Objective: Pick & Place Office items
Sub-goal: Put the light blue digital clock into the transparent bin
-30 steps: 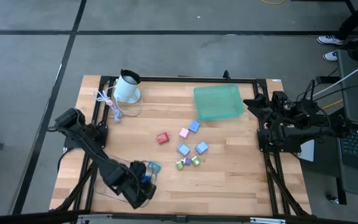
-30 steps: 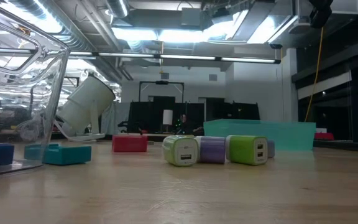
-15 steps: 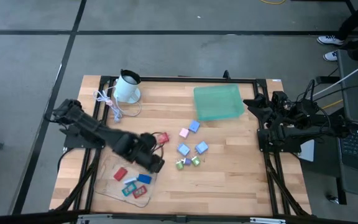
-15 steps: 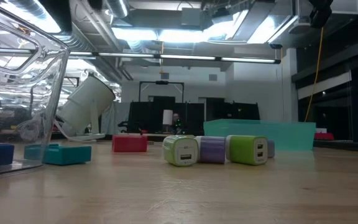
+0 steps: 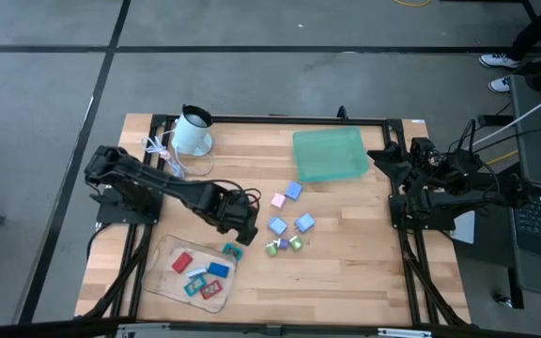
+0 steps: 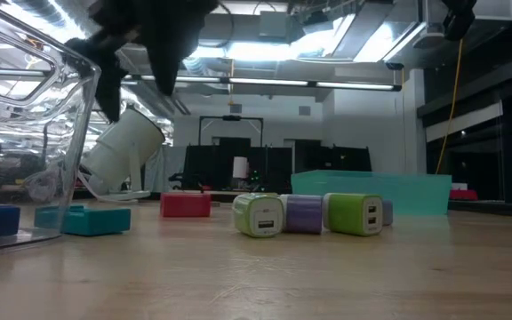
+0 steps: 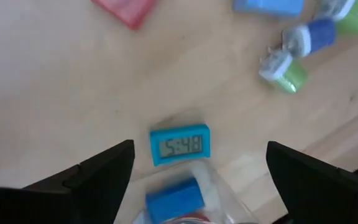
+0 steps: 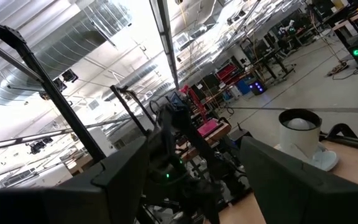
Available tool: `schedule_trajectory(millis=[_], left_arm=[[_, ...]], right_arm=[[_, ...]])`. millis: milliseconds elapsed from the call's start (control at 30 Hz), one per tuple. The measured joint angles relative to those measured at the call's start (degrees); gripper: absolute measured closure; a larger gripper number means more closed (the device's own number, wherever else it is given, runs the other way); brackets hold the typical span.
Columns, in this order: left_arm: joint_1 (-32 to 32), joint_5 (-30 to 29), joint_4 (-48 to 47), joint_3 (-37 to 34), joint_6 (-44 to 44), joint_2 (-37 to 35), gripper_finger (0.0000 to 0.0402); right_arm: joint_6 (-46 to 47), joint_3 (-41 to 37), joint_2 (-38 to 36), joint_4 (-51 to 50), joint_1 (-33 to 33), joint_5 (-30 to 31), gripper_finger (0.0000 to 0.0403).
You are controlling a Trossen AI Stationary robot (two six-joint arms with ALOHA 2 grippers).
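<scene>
My left gripper [image 5: 240,223] hangs open above the table's middle, beside the clear tray [image 5: 161,282]. In the left wrist view its fingers stand wide on either side of a teal clock-faced piece [image 7: 180,145], which lies flat on the wood [image 5: 231,251] just outside the tray's rim. The tray holds red, blue and teal pieces [image 5: 200,274]. Loose pieces lie to the right: pink [image 5: 277,200], blue [image 5: 293,191], light blue [image 5: 304,222], green [image 5: 295,242], and a red one [image 6: 185,205]. My right gripper [image 8: 210,186] is open, parked at the table's right edge.
A teal-green bin [image 5: 330,153] sits at the far right of the table. A white mug [image 5: 193,131] and a white coiled cord [image 5: 164,152] are at the far left. Bare wood lies along the near edge, right of the tray.
My left gripper has swung from the near-left corner, over the clear tray, toward the far side and the table's middle, and now stands by the loose pieces. It has come into the low view at the upper left. The pieces have kept their places.
</scene>
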Motion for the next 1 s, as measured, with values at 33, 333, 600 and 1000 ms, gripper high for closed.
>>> schedule_trajectory(millis=[33, 333, 600, 1000], left_arm=[[-0.50, 0.61, 1.85, -1.44, -1.15, 0.00, 0.0038], [-5.48, 1.27, 7.58, -8.78, -11.83, 0.02, 0.0029], [-5.46, 4.05, 13.96, -8.78, -10.76, 3.89, 0.0029], [-5.26, 7.16, 17.97, -8.58, -12.00, 10.04, 0.0029]], right_arm=[[-0.01, 0.01, 0.00, -0.01, -0.02, -0.01, 0.0142], [-1.35, 0.01, 0.00, -0.42, -0.02, -0.03, 0.0142], [-1.34, 0.01, 0.01, -0.48, -0.02, -0.14, 0.0142], [-1.25, 0.00, 0.00, -0.88, 0.00, -0.51, 0.0142]])
